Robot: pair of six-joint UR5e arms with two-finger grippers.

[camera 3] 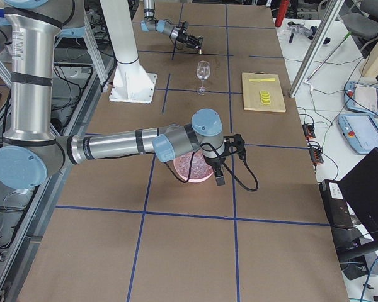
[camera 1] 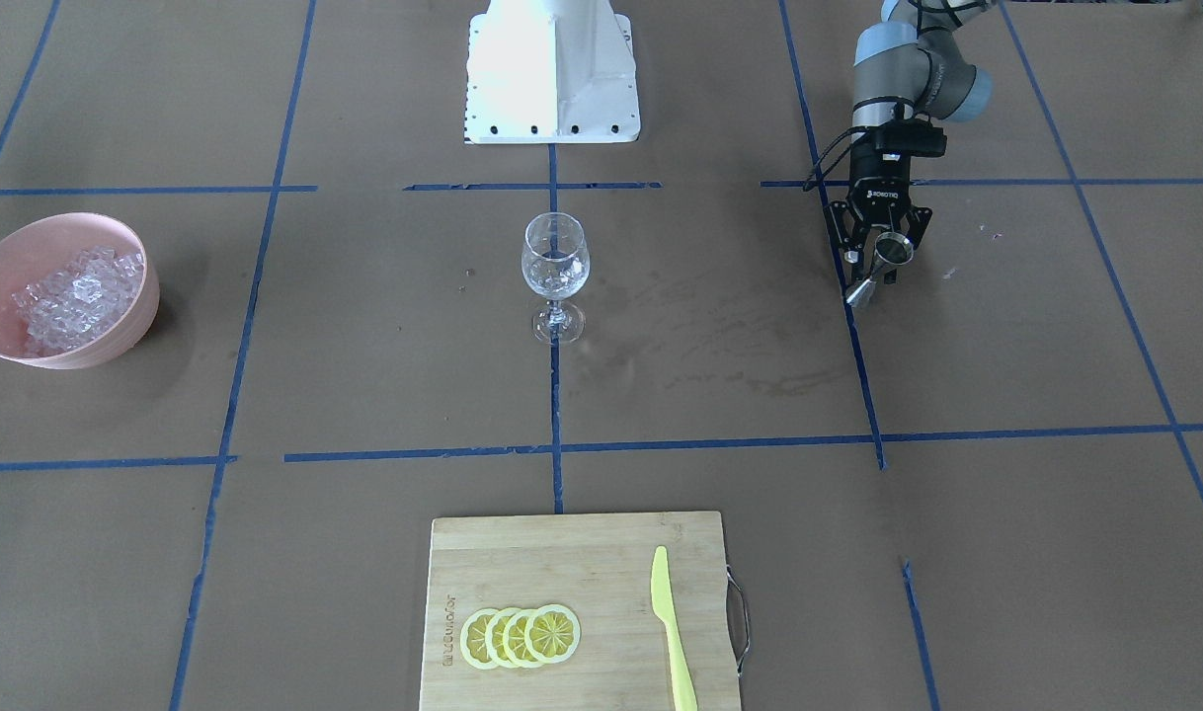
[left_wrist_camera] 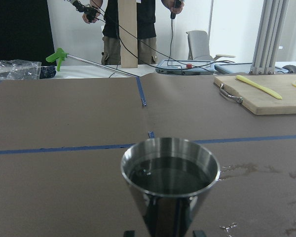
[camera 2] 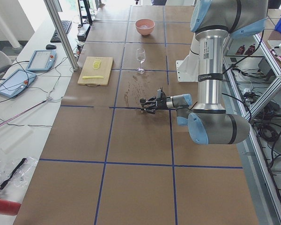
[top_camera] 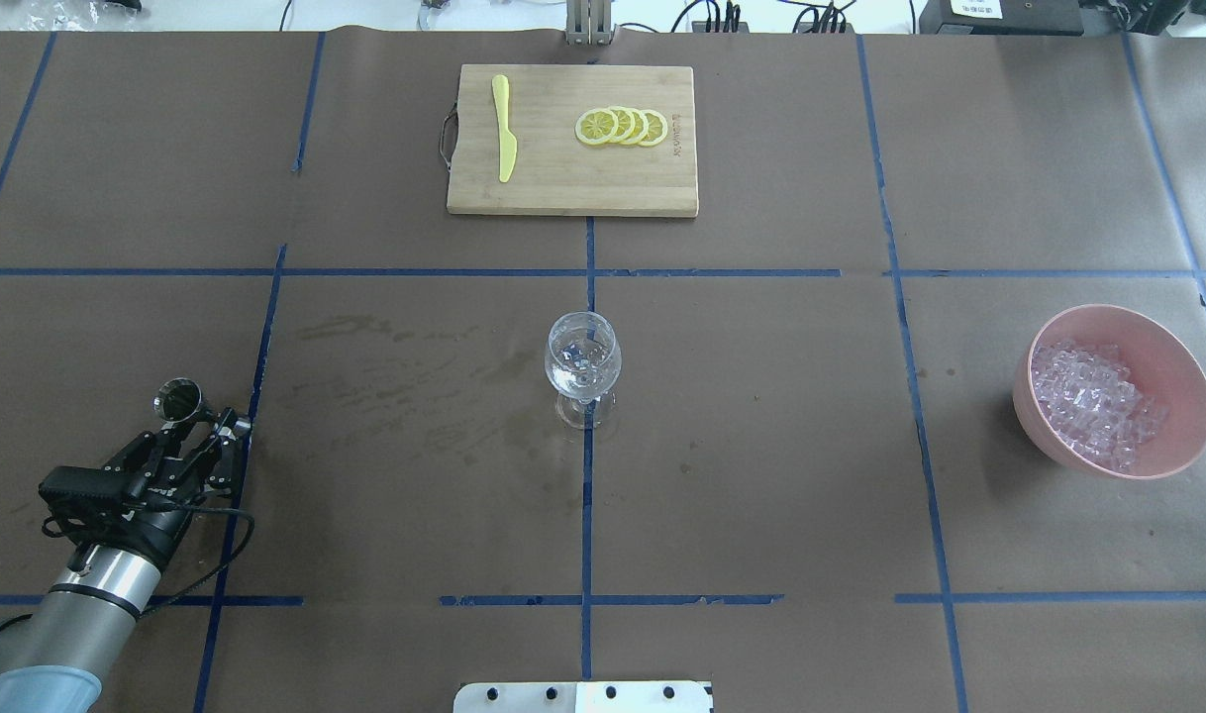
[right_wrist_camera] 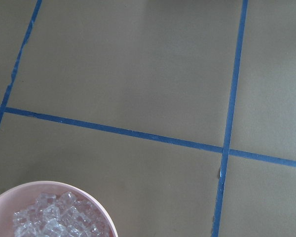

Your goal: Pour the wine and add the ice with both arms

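Left arm (top_camera: 98, 584) enters at the robot's edge, left of centre. The left gripper (top_camera: 202, 421) is open around a steel jigger (top_camera: 177, 398), one finger on each side of the cone. In the left wrist view the jigger (left_wrist_camera: 170, 185) sits upright and holds dark liquid to a little below the rim. It stands on the worktop, well apart from the glass (top_camera: 583, 361). The glass stands upright at the worktop's centre, on the blue tape line. Something glints inside the bowl of the glass, but I cannot tell what. Ice (top_camera: 1093, 401) is heaped in a pink bowl (top_camera: 1157, 347) toward the right end of the worktop, about midway between the robot's edge and the far edge. In the right-side view the right arm (camera 3: 120, 146) reaches out over that bowl and the right gripper (camera 3: 218, 173) hangs just above it. Its fingers are wide apart. The right wrist view shows only the bowl's rim and ice (right_wrist_camera: 59, 219) at the lower left. At the middle of the far edge is a board (top_camera: 573, 188) with four overlapping lemon slices (top_camera: 623, 127) and a yellow knife (top_camera: 505, 129), well apart from each other.
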